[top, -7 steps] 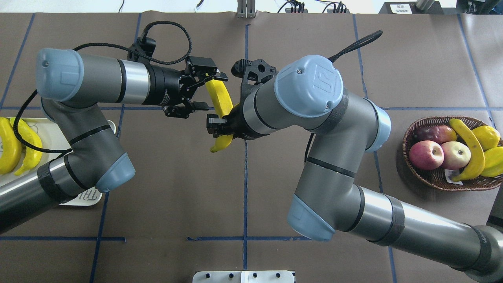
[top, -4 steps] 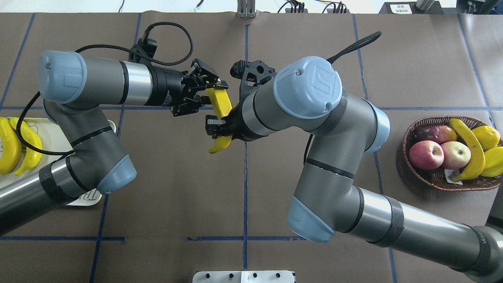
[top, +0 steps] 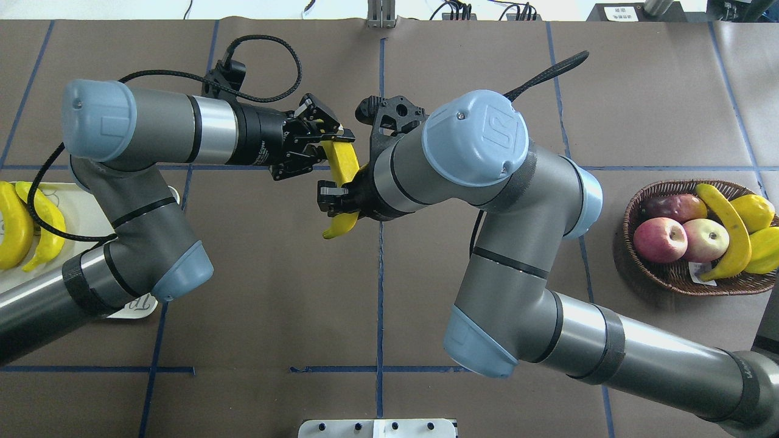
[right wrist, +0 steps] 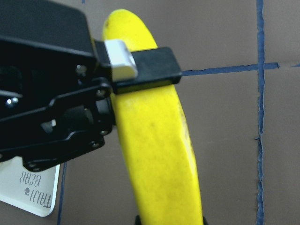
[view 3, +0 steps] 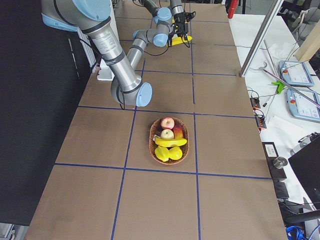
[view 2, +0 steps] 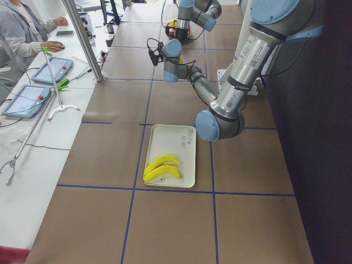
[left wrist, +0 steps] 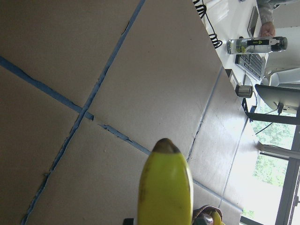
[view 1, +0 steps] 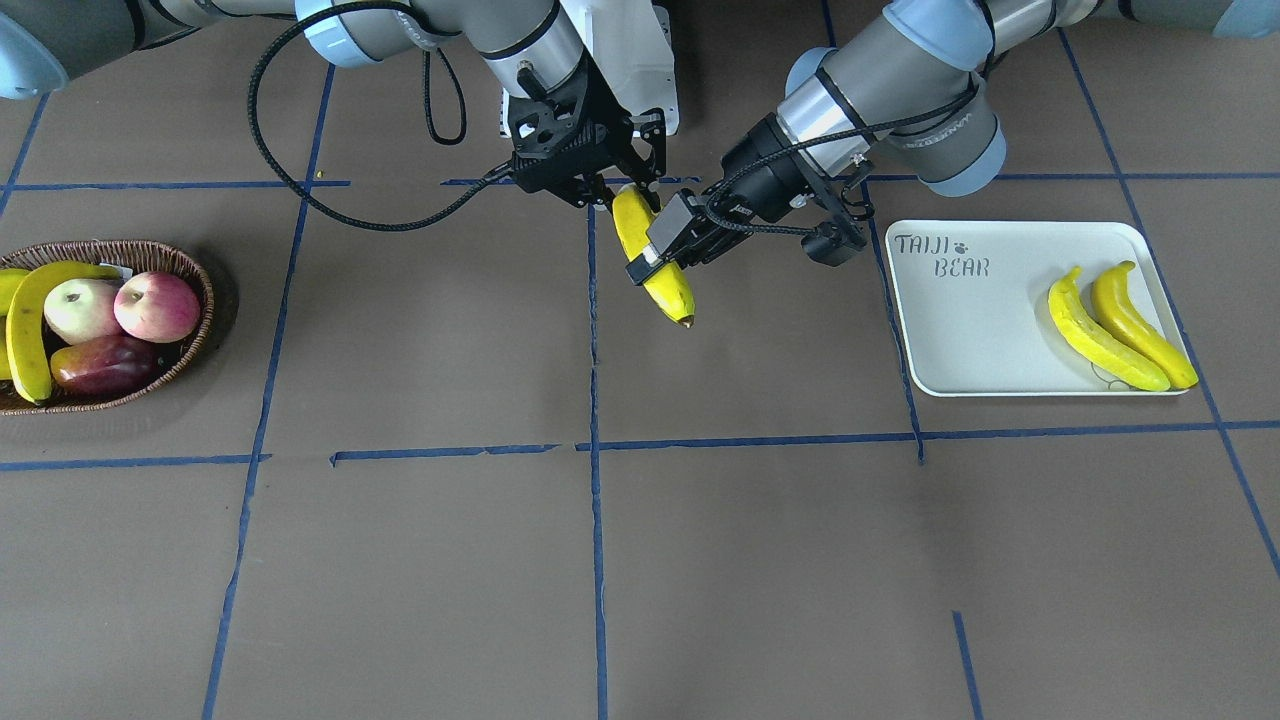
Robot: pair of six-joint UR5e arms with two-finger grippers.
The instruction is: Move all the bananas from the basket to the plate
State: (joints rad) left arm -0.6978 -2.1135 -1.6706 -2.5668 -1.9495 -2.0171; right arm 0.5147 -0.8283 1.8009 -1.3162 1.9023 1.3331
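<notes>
Brown table [view 1: 420, 570], gripped banana [view 1: 673, 290] partly covered by left tool [view 1: 667, 256], right tool [view 1: 618, 190]

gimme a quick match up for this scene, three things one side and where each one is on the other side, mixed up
Things:
1. held banana
2. two bananas
3. apples

Places:
A. in the basket
B. clamped between the left gripper and the right gripper
C. on the plate

Pairs: 1-B, 2-C, 3-A
</notes>
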